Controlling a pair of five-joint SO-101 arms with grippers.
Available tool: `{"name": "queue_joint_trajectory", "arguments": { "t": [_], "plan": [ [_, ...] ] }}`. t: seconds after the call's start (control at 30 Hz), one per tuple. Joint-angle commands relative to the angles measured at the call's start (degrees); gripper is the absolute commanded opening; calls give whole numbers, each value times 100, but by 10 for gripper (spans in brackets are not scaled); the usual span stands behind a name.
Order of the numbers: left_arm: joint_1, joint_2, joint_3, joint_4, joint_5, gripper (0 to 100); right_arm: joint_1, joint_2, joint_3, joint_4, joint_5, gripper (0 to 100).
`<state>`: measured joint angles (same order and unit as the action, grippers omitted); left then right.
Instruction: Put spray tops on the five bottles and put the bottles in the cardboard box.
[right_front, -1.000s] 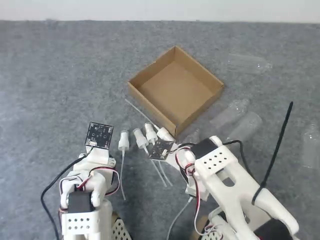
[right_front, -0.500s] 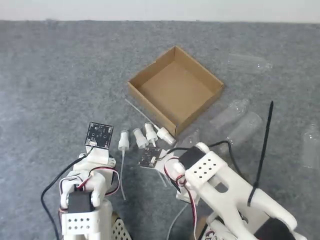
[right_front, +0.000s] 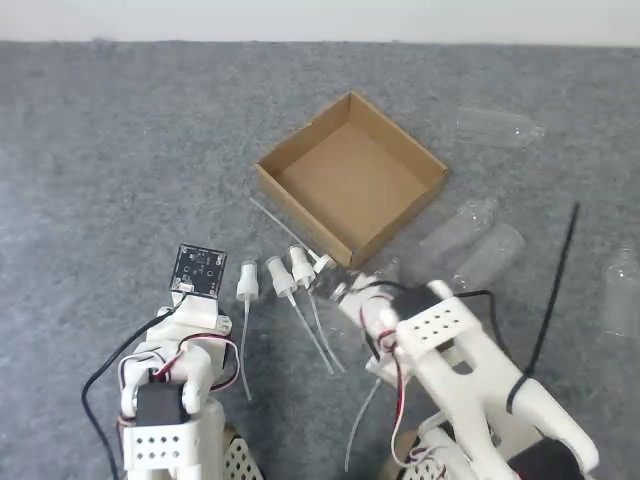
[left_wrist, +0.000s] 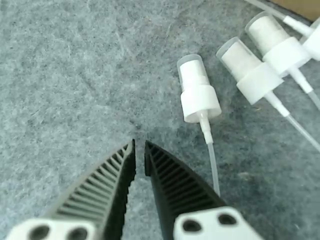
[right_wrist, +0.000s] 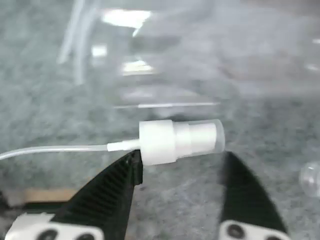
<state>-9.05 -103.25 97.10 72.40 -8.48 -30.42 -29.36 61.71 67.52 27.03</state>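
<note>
Spray top (right_wrist: 177, 140) | white collar, clear cap | thin translucent tube

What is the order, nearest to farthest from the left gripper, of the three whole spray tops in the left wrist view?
1. Nearest spray top: just beyond the left gripper, its tube running back alongside the gripper.
2. Middle spray top: next in the row, beside the nearest one.
3. Farthest spray top: beyond the middle one, close beside it.

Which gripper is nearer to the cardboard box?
Right. The right gripper sits off the near corner of the cardboard box, open at a spray top; the left gripper is farther back, beside the leftmost spray top.
</note>
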Motion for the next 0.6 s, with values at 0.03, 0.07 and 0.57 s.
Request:
{"name": "queue_joint_trajectory", "arguments": {
  "t": [0.03, 0.07, 0.57],
  "plan": [
    [-35, -114, -57, 0, -53, 27, 488, -207, -220, -163, 141, 165],
    [-35, -114, -57, 0, -53, 27, 611, -215, -325, -163, 149, 165],
    [-35, -114, -57, 0, -53, 27, 1314, -215, -1705, 752, -536, 251]
  ]
}}
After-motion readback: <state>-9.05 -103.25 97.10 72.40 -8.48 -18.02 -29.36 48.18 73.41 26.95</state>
